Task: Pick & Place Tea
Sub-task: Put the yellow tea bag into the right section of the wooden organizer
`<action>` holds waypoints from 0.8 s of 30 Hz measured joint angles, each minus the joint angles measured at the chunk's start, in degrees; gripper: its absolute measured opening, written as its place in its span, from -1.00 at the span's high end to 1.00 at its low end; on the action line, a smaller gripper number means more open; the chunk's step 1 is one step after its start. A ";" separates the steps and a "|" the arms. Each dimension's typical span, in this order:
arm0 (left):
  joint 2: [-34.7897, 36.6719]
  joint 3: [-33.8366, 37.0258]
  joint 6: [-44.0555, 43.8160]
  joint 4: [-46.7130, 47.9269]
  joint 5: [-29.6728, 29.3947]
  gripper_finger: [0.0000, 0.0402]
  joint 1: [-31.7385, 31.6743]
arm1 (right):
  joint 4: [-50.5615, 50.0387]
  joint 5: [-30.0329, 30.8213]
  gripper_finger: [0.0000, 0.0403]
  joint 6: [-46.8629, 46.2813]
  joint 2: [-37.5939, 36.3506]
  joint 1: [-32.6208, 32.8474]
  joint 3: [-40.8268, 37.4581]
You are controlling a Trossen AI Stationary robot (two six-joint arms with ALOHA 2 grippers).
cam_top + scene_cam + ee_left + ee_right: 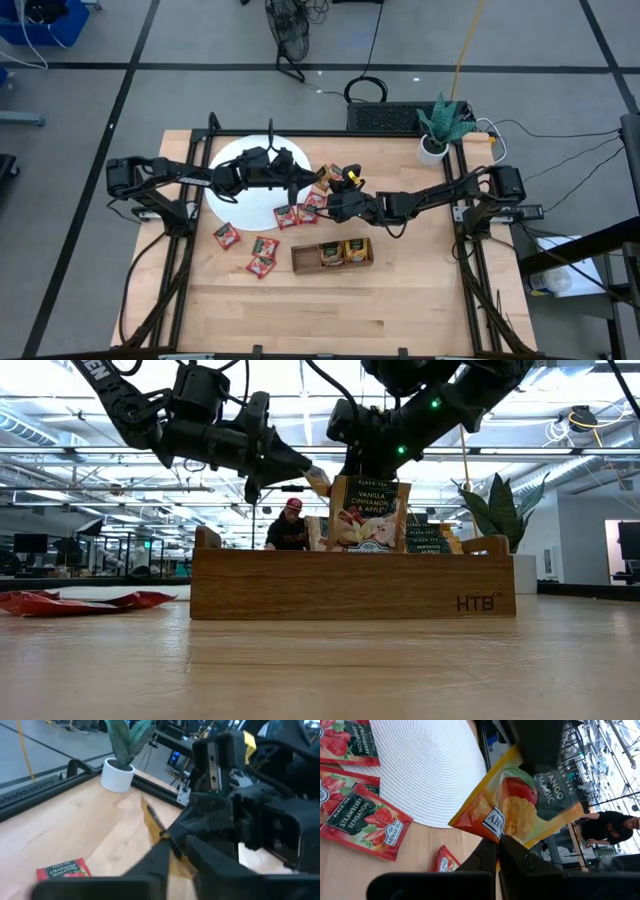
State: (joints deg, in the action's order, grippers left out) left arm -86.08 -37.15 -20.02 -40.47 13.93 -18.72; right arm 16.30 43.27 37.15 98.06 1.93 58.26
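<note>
A pale wooden worktop [400, 300] carries a white woven disc [240, 195] near its far left corner and a small potted plant [437, 135] at its far right corner. Red tea sachets [262, 255] lie scattered on the wood beside the disc's near and right edges. A long brown wooden tray [332, 255] sits near the middle, with sachets standing inside.
</note>
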 joint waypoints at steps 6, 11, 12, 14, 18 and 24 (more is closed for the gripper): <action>0.00 0.00 3.76 0.28 -0.01 0.97 0.08 | 0.15 -0.13 1.00 -2.65 -0.04 0.04 0.00; 3.24 0.07 12.47 4.31 -3.09 0.98 -0.11 | -3.62 -1.73 0.86 -16.36 -0.18 0.11 0.10; 4.34 0.02 14.56 5.39 -5.11 0.98 -0.11 | -5.58 -3.46 0.81 -18.87 -0.20 0.11 0.06; 6.40 -0.04 19.50 9.65 -7.61 0.99 0.17 | -8.27 -6.74 0.70 -23.33 -0.02 0.11 -0.04; 8.43 -0.02 31.76 16.60 -7.51 0.99 3.68 | -8.61 -12.00 0.49 -26.29 -0.16 -0.03 -0.02; 8.54 0.00 40.40 20.59 -15.95 0.99 9.68 | -7.45 -10.22 0.33 -22.73 -2.69 -0.09 -0.02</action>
State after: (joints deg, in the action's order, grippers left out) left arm -77.54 -37.15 20.38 -19.87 -2.01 -9.04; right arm 8.85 33.04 14.41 95.37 1.84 58.24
